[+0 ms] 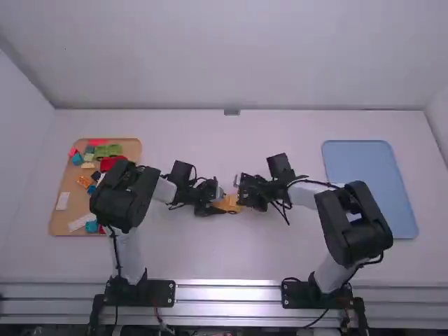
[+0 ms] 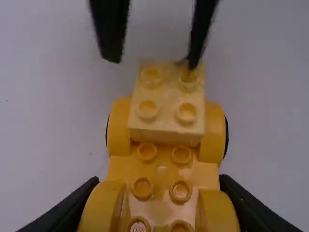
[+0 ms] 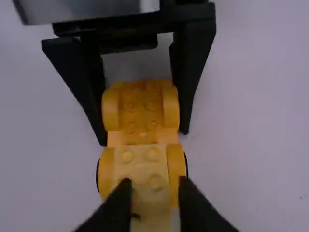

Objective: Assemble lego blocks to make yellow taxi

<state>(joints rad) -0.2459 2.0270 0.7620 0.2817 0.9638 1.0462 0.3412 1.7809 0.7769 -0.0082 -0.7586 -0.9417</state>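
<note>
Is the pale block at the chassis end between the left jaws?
No: the pale block tops the opposite end of the chassis.

Brand lettering on yellow stud (image 2: 139, 226)

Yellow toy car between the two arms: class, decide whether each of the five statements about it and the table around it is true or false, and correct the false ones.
1. A pale block sits on one end of the car. True.
2. The right pincer is clamped on the car's rounded side pieces. False: the left pincer grips there; the right one stands open at the pale block.
3. Four studs show on top of the pale block. True.
4. The blue tray lies on the left arm's side. False: it lies on the right arm's side.
5. The green blocks lie on the brown tray. True.
</note>
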